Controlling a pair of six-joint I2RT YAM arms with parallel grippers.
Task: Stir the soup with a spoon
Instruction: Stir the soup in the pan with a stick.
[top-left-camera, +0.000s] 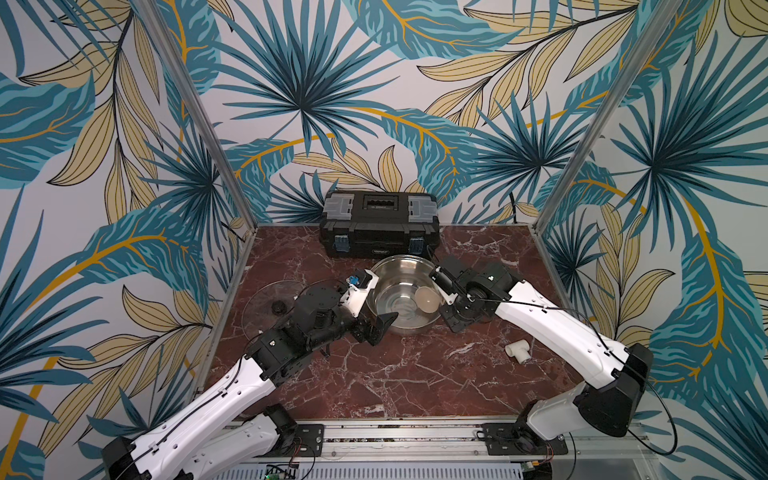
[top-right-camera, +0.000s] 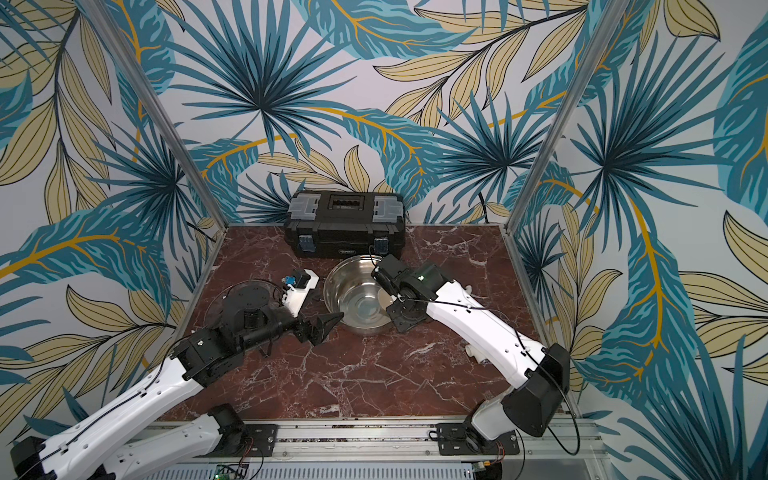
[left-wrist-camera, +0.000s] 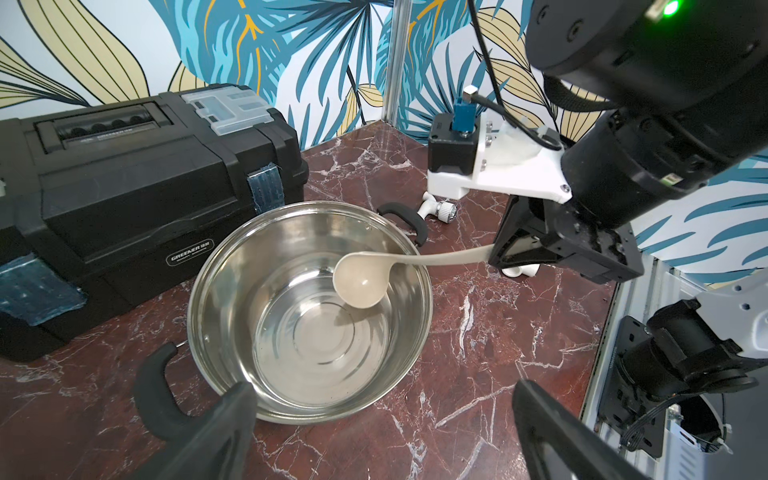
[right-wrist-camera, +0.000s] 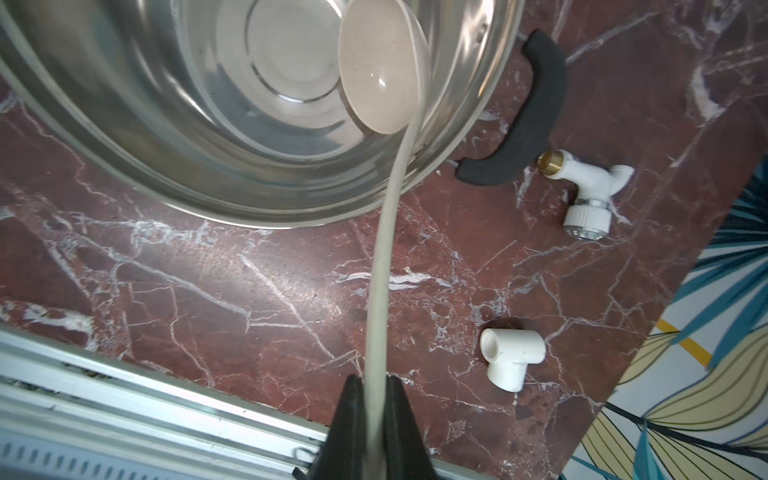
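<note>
- Pinched in the right gripper (right-wrist-camera: 374, 386), closest to that wrist's lens, was the far end of the spoon (right-wrist-camera: 379, 249), with the jaws shut on the slim handle.
- From there the handle ran over the rim of the pot (left-wrist-camera: 232, 299), just beside one black loop handle (right-wrist-camera: 536, 108), and the cream bowl hung inside near that wall.
- Whether the bowl touched the steel floor could not be told. No soup showed, only bare shiny metal.
- The left gripper (left-wrist-camera: 382, 390) held nothing, its jaws spread wide, one finger (left-wrist-camera: 232, 415) just over the near rim beside the pot's other loop handle (left-wrist-camera: 156, 395).
- The step in hand looked like the stir itself, with the spoon already in the pot and gripped.
- To do it well, I judged that the bowl should have been kept low and swept in smooth rounds about the centre, clear of the wall.
- The long handle looked bendy, so slow wrist-led circles would probably have served better than quick ones.
- Nothing held the pot on the marble table (top-left-camera: 395, 374), so a push on the wall might have slid it towards the toolbox (top-left-camera: 378, 224).
- Closing the free left gripper on that loop handle would likely have steadied it.
- The white T-fitting (right-wrist-camera: 511, 357) and the tap fitting (right-wrist-camera: 582, 187) lay near the right arm's side, and the glass lid (top-left-camera: 266, 307) lay well apart on the left.
</note>
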